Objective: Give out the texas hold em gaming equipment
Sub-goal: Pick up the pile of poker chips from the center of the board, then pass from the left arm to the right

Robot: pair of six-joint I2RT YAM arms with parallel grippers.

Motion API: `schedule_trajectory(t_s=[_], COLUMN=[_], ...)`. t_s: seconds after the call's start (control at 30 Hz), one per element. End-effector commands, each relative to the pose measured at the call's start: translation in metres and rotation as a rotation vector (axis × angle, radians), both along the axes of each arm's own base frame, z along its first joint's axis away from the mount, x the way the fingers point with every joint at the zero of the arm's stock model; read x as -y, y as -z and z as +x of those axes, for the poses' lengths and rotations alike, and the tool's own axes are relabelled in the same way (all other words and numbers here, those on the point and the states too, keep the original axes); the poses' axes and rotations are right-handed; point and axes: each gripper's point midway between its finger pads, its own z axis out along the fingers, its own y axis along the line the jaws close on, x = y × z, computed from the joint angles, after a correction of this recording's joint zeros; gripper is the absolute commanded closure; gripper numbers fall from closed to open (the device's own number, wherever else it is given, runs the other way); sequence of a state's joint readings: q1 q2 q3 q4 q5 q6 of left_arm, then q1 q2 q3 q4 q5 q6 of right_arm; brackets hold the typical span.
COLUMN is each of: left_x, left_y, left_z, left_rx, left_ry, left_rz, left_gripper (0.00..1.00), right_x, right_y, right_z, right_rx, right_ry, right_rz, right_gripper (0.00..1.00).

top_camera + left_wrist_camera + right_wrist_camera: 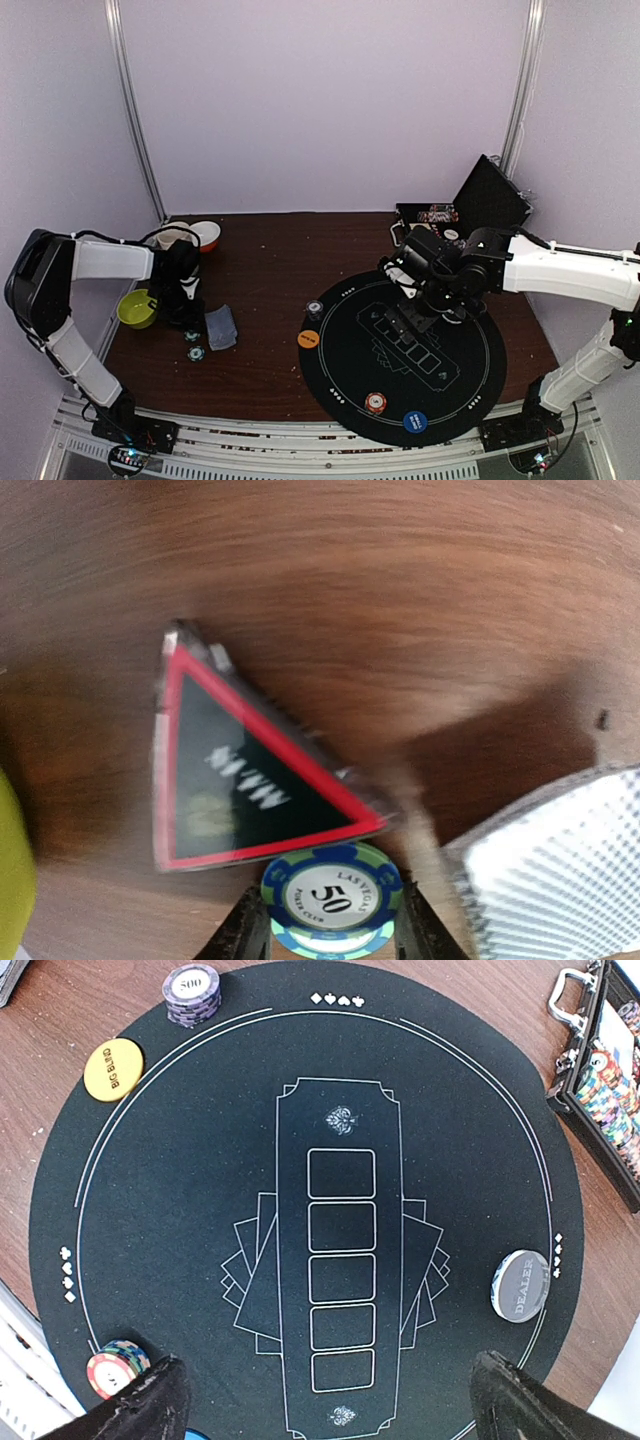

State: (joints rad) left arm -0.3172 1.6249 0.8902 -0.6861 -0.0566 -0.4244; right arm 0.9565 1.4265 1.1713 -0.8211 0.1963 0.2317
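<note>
My left gripper [332, 920] is shut on a blue-green "50" poker chip [332, 892], with a paler blue chip under it. It is low over the wooden table at the left [186, 308]. A black triangular plaque with a red rim [230, 780] lies just ahead, and a grey-blue card deck [560, 870] to the right. My right gripper [330, 1400] is open and empty above the round black mat [180, 1210]. On the mat are a "500" chip stack [192, 993], a red striped stack [117, 1366] and a "DEALER" disc [521, 1285]. An orange "BIG BLIND" disc [112, 1069] lies at its rim.
A yellow-green bowl [137, 308] sits left of my left gripper, and an orange bowl [205, 235] behind it. Two loose chips [194, 345] lie by the deck [221, 327]. An open chip case [480, 200] stands at the back right. A blue disc [415, 421] lies on the mat's near edge.
</note>
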Motion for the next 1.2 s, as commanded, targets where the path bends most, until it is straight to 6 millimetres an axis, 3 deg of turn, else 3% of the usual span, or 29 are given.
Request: schedule_trajectory(t_s=[0.0, 0.27, 0.4, 0.57, 0.83, 1.0, 1.17], left_x=[-0.013, -0.011, -0.008, -0.011, 0.003, 0.038, 0.106], left_y=[-0.016, -0.018, -0.018, -0.037, -0.064, -0.097, -0.119], left_z=[0.007, -0.004, -0.007, -0.002, 0.001, 0.011, 0.025], left_rx=[0.079, 0.066, 0.062, 0.092, 0.106, 0.149, 0.186], left_ry=[-0.058, -0.076, -0.073, -0.068, -0.006, 0.098, 0.249], left_rz=[0.014, -0.016, -0.034, -0.018, -0.027, -0.022, -0.063], left_gripper=[0.72, 0.7, 0.73, 0.77, 0.78, 0.79, 0.79], right_x=[0.005, 0.003, 0.003, 0.003, 0.0, -0.002, 0.001], right_y=[0.006, 0.006, 0.006, 0.007, 0.006, 0.003, 0.001], right_z=[-0.002, -0.002, -0.002, -0.003, -0.001, 0.001, 0.007], right_rx=[-0.023, -0.024, -0.025, -0.03, -0.02, -0.011, 0.007], right_ry=[-0.002, -0.007, -0.01, -0.01, -0.008, -0.011, 0.012], right_rz=[-0.025, -0.023, -0.026, -0.026, -0.007, -0.001, 0.013], right_gripper=[0.0, 0.0, 0.0, 0.0, 0.0, 0.0, 0.0])
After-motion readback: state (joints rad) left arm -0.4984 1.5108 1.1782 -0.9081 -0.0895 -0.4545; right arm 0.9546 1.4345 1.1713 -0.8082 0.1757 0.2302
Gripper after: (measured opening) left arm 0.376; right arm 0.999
